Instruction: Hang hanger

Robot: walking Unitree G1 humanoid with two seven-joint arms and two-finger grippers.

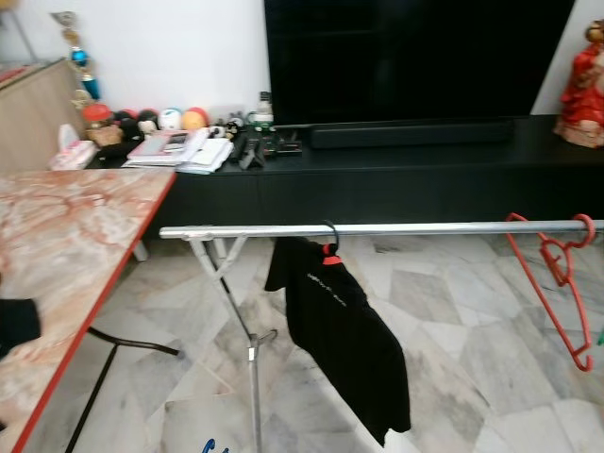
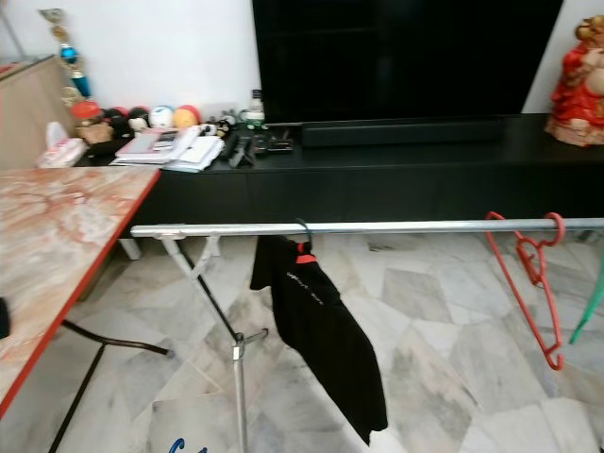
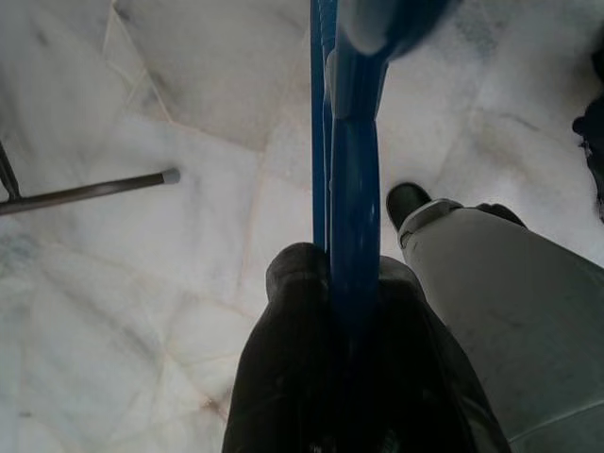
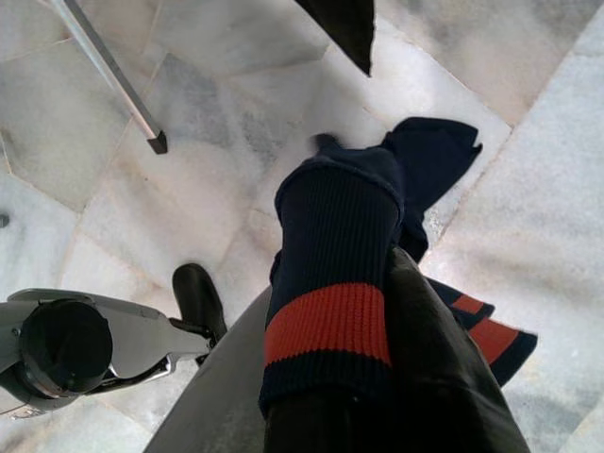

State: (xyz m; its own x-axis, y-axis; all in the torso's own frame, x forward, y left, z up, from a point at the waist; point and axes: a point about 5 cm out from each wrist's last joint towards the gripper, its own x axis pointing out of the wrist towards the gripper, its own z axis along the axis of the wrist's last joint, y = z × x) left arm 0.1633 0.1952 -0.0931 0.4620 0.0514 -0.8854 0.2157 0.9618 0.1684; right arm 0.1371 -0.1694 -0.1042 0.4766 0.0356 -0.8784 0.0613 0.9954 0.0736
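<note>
A blue hanger is clamped in the left gripper above the marble floor; a navy red-striped garment is gripped by the right gripper. At twelve o'clock, a black shirt is hung on the rail.

small white print on the black shirt (too blurred), nothing readable

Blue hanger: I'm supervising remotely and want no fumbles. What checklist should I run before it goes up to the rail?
1. Left pincer shut on blue hanger: ok.
2. Right pincer holding knitted garment: ok.
3. Garment on the hanger: not ok, they are apart.
4. Free rail between black shirt and red hanger: ok.
5. Hanger hook direction: cannot tell.
</note>
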